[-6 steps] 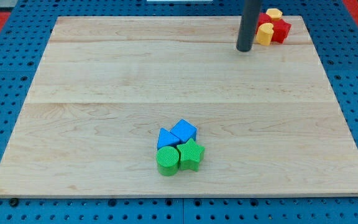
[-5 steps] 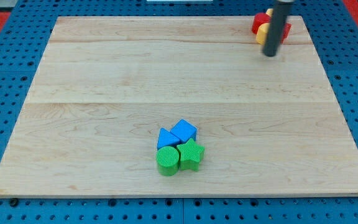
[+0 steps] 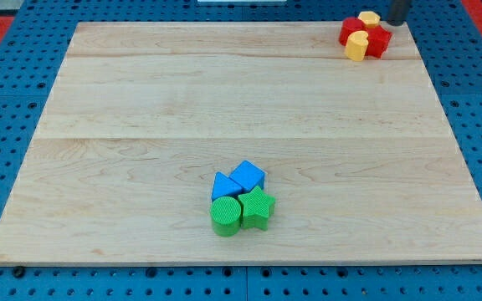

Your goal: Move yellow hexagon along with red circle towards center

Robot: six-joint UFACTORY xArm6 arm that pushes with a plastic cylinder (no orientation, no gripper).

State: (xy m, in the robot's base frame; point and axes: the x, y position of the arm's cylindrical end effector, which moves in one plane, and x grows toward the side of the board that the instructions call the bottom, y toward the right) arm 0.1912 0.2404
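Our tip point(image 3: 397, 22) stood at the top right of the frame, just beside the cluster of red and yellow blocks, on its right side; it is only a rod, so it had no jaws to open or close. The yellow hexagon point(image 3: 369, 17) lay at the top of this cluster, near the board's far right corner. The red circle point(image 3: 351, 31) touched it on the left, with a yellow heart point(image 3: 356, 46) in front and another red block point(image 3: 378, 40) beside. Well apart, in the lower middle of the wooden board point(image 3: 141, 125), we saw a blue cube point(image 3: 248, 176), a second blue block point(image 3: 223, 186), a green cylinder point(image 3: 225, 216) and a green star point(image 3: 258, 206) packed together.
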